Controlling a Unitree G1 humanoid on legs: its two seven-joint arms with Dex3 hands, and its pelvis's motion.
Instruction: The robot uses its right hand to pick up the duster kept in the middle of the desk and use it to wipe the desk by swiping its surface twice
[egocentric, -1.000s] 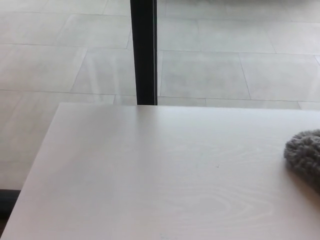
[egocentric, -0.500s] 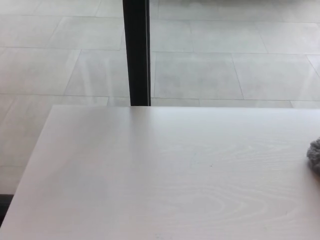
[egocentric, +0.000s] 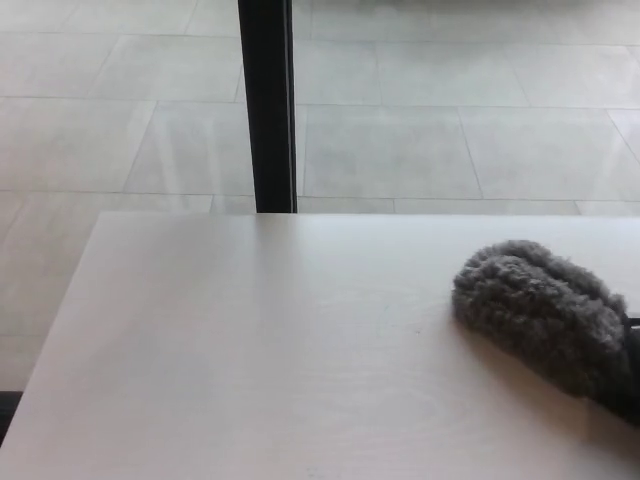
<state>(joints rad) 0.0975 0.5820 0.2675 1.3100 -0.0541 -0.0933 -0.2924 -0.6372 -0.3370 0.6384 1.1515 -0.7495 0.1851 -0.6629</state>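
Grey fluffy duster (egocentric: 540, 312) resting on pale wood-grain desk (egocentric: 250, 360), right side.
Dark edge visible at right frame border behind duster; hand state impossible to tell. Black post (egocentric: 267, 105) standing beyond far desk edge on tiled floor (egocentric: 450, 130).

Black bit of duster's handle at frame edge, no other detail vis.
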